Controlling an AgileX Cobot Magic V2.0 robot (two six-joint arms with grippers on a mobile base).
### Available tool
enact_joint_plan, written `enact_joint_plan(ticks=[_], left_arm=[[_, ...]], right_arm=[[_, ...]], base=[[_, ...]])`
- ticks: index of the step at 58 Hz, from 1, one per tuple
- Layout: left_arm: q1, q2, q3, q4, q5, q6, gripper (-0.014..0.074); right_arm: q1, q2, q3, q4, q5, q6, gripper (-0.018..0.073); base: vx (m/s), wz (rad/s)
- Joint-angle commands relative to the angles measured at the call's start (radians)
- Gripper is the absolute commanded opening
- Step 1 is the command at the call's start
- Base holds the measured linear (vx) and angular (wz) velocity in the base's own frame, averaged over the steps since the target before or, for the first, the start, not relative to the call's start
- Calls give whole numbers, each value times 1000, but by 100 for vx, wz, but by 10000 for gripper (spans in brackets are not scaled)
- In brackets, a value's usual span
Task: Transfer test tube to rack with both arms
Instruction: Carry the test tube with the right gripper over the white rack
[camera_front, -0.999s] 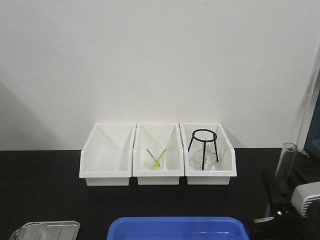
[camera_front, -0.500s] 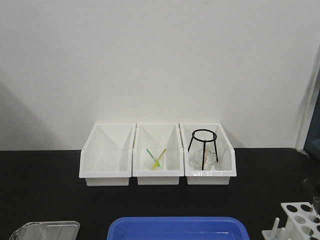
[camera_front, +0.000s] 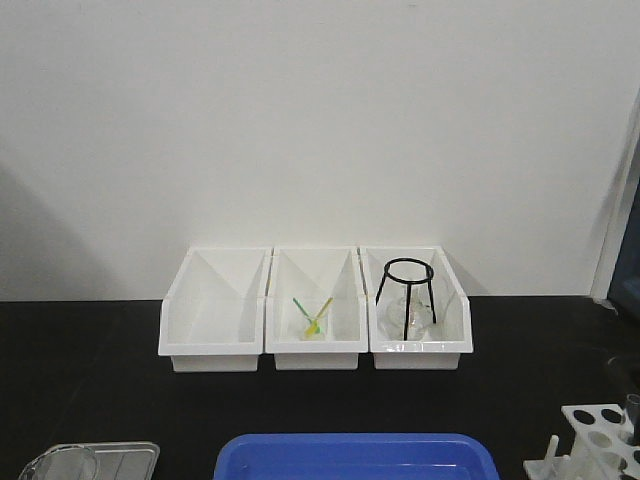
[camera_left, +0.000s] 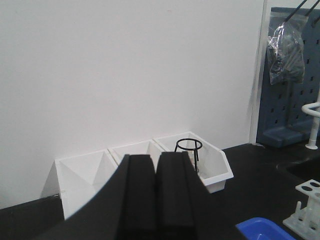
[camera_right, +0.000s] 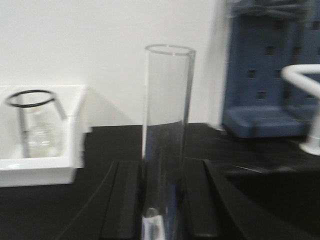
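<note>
Glass test tube stands upright clamped in right pincer; left pincer sits closed.

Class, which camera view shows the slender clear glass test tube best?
The right wrist view: the slender clear glass test tube stands upright, in the middle of the frame, clamped in the right end effector. The front and left wrist views show nothing certain of it.

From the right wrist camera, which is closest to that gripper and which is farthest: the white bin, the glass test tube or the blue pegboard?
1. The test tube: upright in the centre, held between the jaws.
2. The white bin: ahead on the left.
3. The blue pegboard: farther back on the right.
</note>
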Motion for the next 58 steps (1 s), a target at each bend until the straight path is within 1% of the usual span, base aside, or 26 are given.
enact_joint_plan(ticks=[1,4,9,14,18,21,24,27,31,34,39,45,53,58], left_arm=[[-4,1,-25,18,-56,0,-6],[-4,1,-25,18,-56,0,-6],[-4,1,-25,20,-56,0,-6],[-4,1,-25,21,-55,1,-6],[-4,1,-25,43,-54,1,-6],[-4,1,-25,54,-54,1,-6],[-4,1,-25,65,-52,1,-6],[-4,1,-25,66,-50,1,-6],[-4,1,-25,66,-49,1,-6],[-4,1,-25,66,-49,1,-6],[-4,1,-25,66,-49,1,-6],[-4,1,-25,66,-50,1,-6],[-4,1,-25,65,-50,1,-6],[-4,1,-25,64,-50,1,-6]], right_arm=[[-4,-18,-27,-167,-168,141,-11],[-5,-18,-27,-239,-225,187,-11],[-5,-18,-27,-267,-274,187,-11],[-5,-18,-27,-246,-267,180,-11],[-5,-20,-27,-241,-256,166,-11],[-7,-29,-26,-237,-242,138,-11],[-14,-41,-9,-211,-242,97,-11],[-36,-61,29,-165,-264,63,-11],[-78,-82,87,-109,-317,54,-11],[-109,-84,122,-99,-365,60,-11],[-144,-84,149,-136,-411,91,-11],[-144,-84,134,-195,-436,101,-11],[-144,-68,96,-262,-434,151,-11],[-144,-38,79,-309,-428,163,-11]], base=[[0,0],[0,0],[0,0],[0,0],[0,0],[0,0],[0,0],[0,0],[0,0],[0,0],[0,0],[0,0],[0,0],[0,0]])
